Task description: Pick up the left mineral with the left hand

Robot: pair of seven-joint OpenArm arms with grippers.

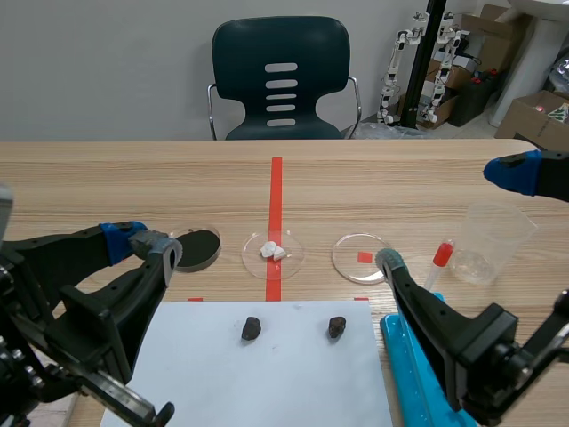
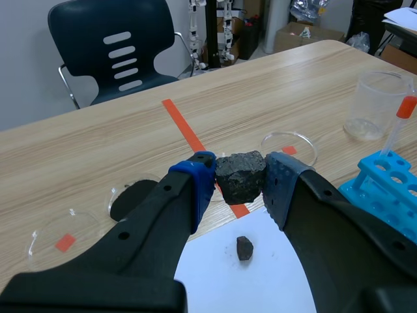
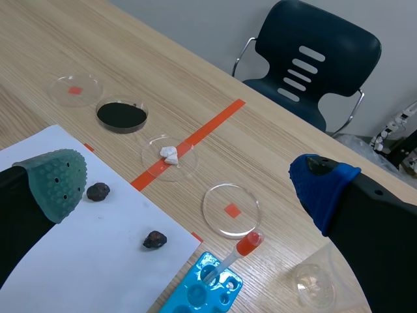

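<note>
dark mineral (image 2: 240, 173), pinched in left tool (image 2: 240, 181)

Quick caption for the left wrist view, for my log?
Left hand shut on a dark mineral over the white sheet, where a second mineral lies.

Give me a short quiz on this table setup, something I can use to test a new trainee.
1. True or false: the right gripper has its jaws shut.
2. What lies in the petri dish on the long red tape line? A) black powder B) white pieces C) nothing
3. Fill in: the left gripper has its jaws shut on a dark ____.
Key: 1 false, the jaws stand wide open and hold nothing. 2 B. 3 mineral, pressed between the two pads.
</note>
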